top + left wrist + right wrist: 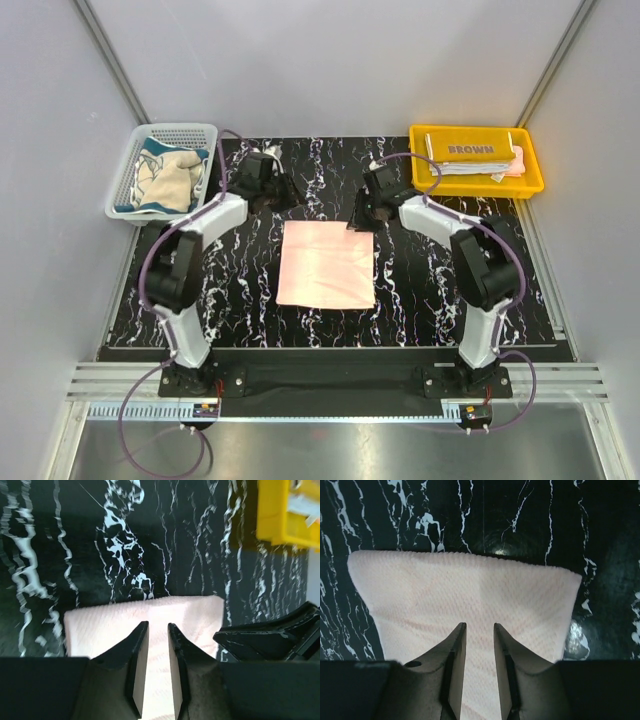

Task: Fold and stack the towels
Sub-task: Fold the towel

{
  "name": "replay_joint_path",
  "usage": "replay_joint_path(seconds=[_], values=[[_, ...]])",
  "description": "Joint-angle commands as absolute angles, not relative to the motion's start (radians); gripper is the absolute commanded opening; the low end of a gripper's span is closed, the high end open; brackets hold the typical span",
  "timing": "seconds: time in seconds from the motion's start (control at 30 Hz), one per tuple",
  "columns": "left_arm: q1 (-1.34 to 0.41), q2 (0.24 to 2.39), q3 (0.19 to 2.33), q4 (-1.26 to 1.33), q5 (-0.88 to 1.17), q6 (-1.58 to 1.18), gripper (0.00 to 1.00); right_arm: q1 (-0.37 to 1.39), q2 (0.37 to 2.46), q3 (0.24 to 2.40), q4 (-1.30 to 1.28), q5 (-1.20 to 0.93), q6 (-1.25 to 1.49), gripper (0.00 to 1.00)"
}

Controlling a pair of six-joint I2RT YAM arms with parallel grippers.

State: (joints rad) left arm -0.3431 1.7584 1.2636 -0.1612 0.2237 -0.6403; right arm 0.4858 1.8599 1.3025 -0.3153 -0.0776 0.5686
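In the left wrist view the left gripper (pixel 158 625) hides the near part of the pink towel (pixel 110 625); beyond the towel the yellow tray (pixel 282 515) is cropped at the top right corner. The right gripper (pixel 479 625) covers the towel's near part in its own view. From above, the arms (pixel 222 213) hide both sets of fingertips at the towel's far corners, and the cloths under the brown towel (pixel 470 150) are too small to tell apart.
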Motion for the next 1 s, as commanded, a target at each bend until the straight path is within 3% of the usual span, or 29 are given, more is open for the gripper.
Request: replay_joint_path(seconds=[0.0,0.23,0.43,0.97], values=[[-0.336,1.877,1.344,-0.101,0.44,-0.595,0.25,0.477,1.94,1.403,-0.296,-0.162,0.557,0.35],[-0.334,2.017,1.374,-0.113,0.495,-0.575,0.25,0.469,2.046,1.468,-0.302,-0.184,0.563,0.33],[-0.321,2.059,1.361,-0.149,0.384,-0.584,0.24,0.448,2.097,1.462,-0.29,-0.187,0.572,0.33],[-0.268,2.086,1.356,-0.206,0.299,-0.6,0.22,0.282,2.023,1.295,-0.21,-0.327,0.597,0.33]])
